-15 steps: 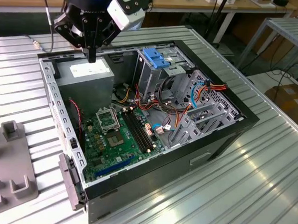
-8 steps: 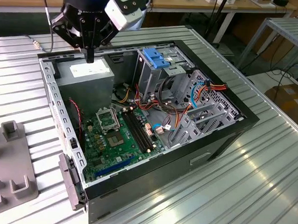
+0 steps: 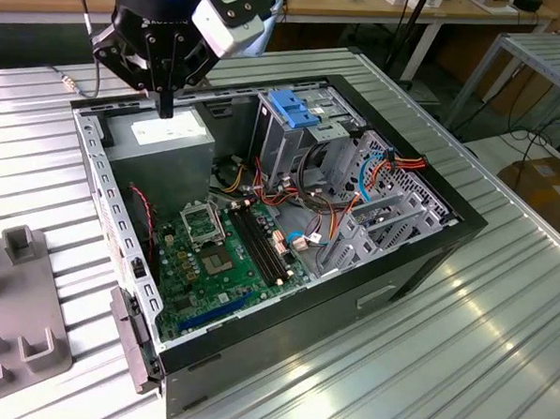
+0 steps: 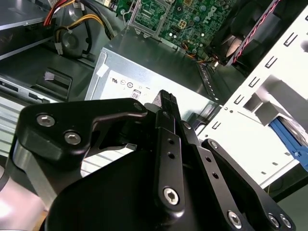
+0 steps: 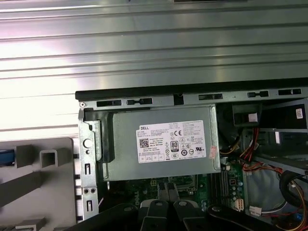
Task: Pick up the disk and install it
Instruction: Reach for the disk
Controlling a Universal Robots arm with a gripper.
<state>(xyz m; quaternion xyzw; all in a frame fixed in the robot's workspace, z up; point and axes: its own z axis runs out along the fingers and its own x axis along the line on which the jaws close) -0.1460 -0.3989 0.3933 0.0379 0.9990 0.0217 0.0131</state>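
Note:
My gripper (image 3: 165,102) hangs over the back corner of the open computer case (image 3: 428,245), just above the grey power-supply box (image 3: 162,139). Its black fingers (image 4: 166,101) are pressed together with nothing between them. In the first wrist view the box's white label (image 5: 172,141) lies beyond the fingertips. The disk itself is out of view. A sliver of blue plastic (image 5: 4,157) shows beside the grey fixture (image 5: 41,180), and another blue edge (image 4: 290,140) lies beyond the case wall; I cannot tell whether either belongs to the disk.
Inside the case are the green motherboard (image 3: 223,253), loose cables (image 3: 308,220) and a metal drive cage with a blue bracket (image 3: 295,108) on top. A grey slotted fixture (image 3: 19,320) sits on the ribbed metal table (image 3: 459,369) at the exterior view's left.

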